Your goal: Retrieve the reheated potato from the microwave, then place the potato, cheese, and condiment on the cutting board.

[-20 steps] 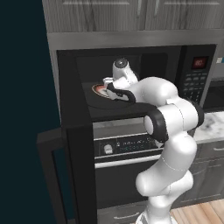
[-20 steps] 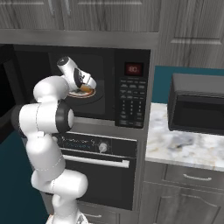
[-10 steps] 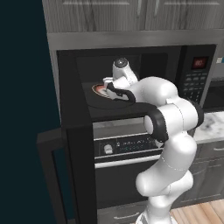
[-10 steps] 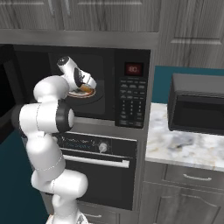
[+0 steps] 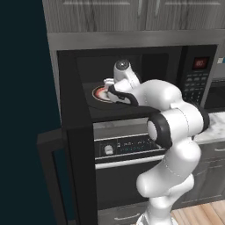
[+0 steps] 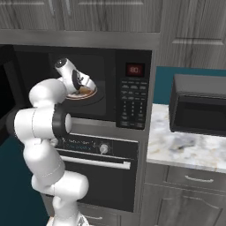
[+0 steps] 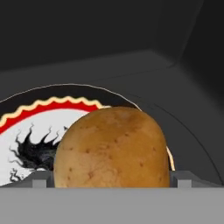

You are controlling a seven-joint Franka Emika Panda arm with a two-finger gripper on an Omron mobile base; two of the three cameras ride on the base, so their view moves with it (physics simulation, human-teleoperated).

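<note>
The arm has shifted slightly in the last second: the hand (image 5: 110, 89) sits inside the microwave (image 6: 132, 53), fingers flanking the potato (image 7: 112, 148), grasp unconfirmed, on its plate (image 7: 26, 127).

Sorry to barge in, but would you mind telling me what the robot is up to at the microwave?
The white arm has reached into the open microwave, its gripper low over the patterned plate inside. The potato sits on that plate, between the fingertips, one on each side. Whether they are already squeezing it cannot be told. It has not been lifted out.
</note>
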